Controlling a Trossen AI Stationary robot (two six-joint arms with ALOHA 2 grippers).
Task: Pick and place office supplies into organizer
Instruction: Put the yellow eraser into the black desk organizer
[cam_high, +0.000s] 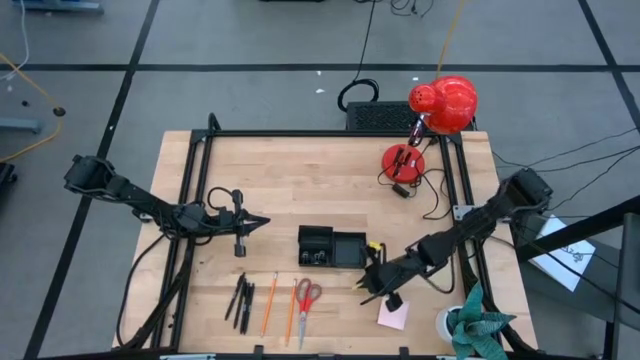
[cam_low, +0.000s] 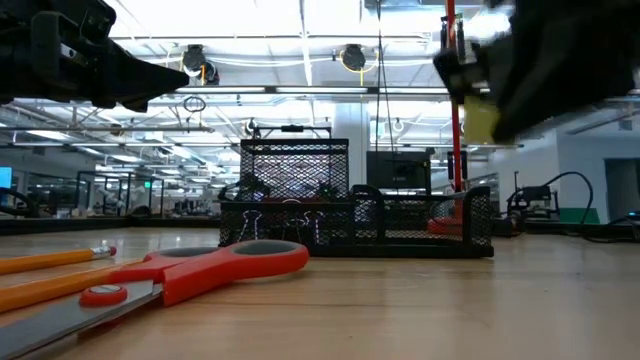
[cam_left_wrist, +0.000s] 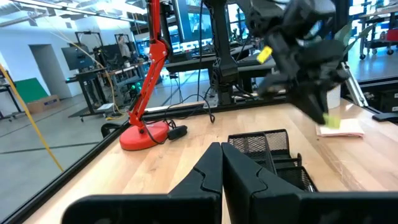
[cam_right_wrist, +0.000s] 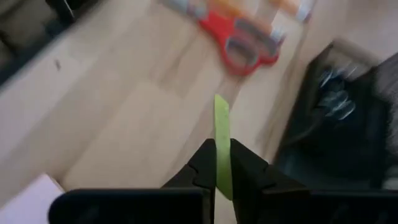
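The black mesh organizer (cam_high: 332, 246) stands at mid-table, with binder clips (cam_low: 262, 216) inside it. Near the table's front edge lie black pens (cam_high: 241, 300), orange pencils (cam_high: 270, 302) and red-handled scissors (cam_high: 307, 299). The pink sticky-note pad (cam_high: 392, 316) lies to their right. My right gripper (cam_high: 367, 291) hovers between the organizer and the pad, shut on a thin yellow-green bit (cam_right_wrist: 221, 140). My left gripper (cam_high: 257, 224) is shut and empty, held above the table left of the organizer. My right gripper pinches the yellow-green bit between its two fingers, at the bit's near end (cam_right_wrist: 222, 163). The rest of the bit sticks out past the fingertips. The bit (cam_left_wrist: 333, 121) is lifted clear of the table, and the fingers slant downward.
A red desk lamp (cam_high: 442, 105) with its round base (cam_high: 404, 160) and cable stands at the far right corner. A teal-leaved plant (cam_high: 478, 330) sits at the near right corner. Bare wood lies between the left gripper and the pens.
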